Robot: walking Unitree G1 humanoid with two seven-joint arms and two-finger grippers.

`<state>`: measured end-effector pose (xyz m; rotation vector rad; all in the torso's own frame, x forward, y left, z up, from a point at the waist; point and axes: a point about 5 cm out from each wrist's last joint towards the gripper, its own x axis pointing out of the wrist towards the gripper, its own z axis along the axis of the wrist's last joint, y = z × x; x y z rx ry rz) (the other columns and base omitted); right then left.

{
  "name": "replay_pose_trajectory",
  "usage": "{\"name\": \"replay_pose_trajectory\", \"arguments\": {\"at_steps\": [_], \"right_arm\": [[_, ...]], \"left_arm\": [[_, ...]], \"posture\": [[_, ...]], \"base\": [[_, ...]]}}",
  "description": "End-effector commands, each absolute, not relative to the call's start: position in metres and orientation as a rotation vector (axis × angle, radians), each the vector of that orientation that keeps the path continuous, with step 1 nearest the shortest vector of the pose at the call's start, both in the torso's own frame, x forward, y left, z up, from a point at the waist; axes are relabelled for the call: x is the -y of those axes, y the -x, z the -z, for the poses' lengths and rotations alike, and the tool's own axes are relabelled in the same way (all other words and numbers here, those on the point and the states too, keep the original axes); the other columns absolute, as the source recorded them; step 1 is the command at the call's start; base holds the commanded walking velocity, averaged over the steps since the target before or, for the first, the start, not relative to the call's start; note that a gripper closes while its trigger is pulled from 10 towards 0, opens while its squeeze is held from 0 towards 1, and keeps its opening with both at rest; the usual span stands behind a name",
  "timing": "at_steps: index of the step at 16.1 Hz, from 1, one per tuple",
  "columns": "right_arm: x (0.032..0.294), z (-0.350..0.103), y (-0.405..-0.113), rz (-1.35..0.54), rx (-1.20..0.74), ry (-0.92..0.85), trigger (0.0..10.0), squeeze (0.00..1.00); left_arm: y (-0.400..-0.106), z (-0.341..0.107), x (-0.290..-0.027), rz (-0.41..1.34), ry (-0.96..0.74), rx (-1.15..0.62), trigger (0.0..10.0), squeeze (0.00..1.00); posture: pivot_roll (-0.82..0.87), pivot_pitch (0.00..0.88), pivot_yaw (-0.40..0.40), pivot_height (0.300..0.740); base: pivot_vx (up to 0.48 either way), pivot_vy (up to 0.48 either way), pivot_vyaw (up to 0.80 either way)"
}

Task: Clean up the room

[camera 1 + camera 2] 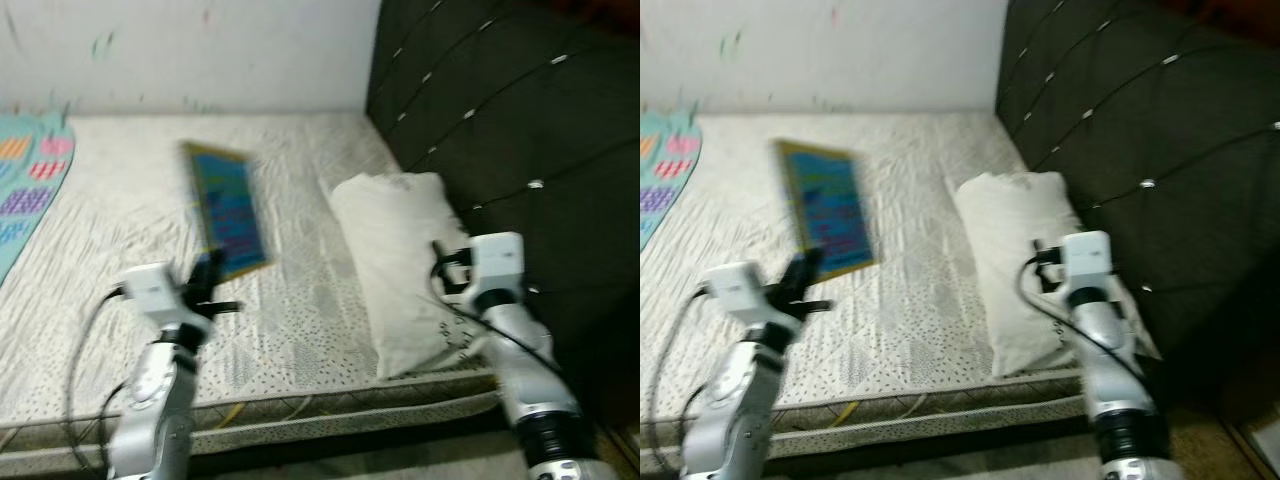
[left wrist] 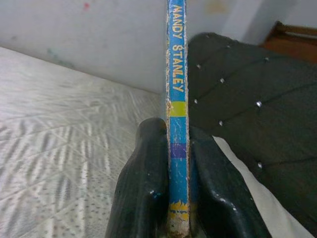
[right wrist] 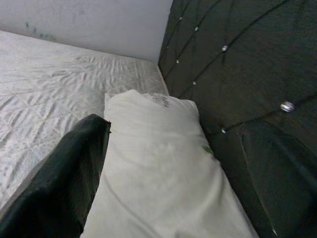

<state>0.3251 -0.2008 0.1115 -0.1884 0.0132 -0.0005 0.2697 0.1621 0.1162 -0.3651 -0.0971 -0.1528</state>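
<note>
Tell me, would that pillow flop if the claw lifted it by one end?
Probably. The pillow looks soft and creased, so it would likely sag. It seems light for its bulk. The cloth should grip well, and the open right claw already hovers over it.

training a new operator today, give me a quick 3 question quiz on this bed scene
1. True or false: the left gripper is shut on the book.
2. What lies beside the dark headboard? A) white pillow B) folded towel C) laundry basket
3. Fill in: the right gripper hovers over the pillow with its fingers ____.

Key
1. True: its fingers clamp the book's spine.
2. A.
3. Open: one finger shows on each side of the pillow, set apart.
</note>
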Motion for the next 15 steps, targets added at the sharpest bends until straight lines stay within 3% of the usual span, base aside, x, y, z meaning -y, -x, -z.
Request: {"name": "replay_pose_trajectory", "arguments": {"at_steps": [1, 12, 15], "right_arm": [[0.1880, -0.1148, -0.3290, -0.039, 0.003, 0.175, 10.0, 0.00], [0.1902, -0.1164, -0.3305, -0.042, 0.008, 0.191, 10.0, 0.00], [0.1908, -0.1206, -0.3322, -0.031, 0.023, 0.193, 10.0, 0.00]], "left_arm": [[-0.2706, -0.1262, -0.1753, 0.111, 0.343, 0.142, 10.0, 0.00], [-0.2749, -0.1233, -0.1749, 0.076, 0.336, 0.123, 10.0, 0.00], [-0.2778, -0.1226, -0.1742, 0.077, 0.342, 0.119, 10.0, 0.00]], "posture": [[0.00, 0.000, -0.031, 0.740], [-0.01, 0.000, -0.032, 0.740], [-0.02, 0.000, -0.022, 0.740]], "base": [[0.000, 0.000, 0.00], [0.000, 0.000, 0.00], [0.000, 0.000, 0.55]]}}
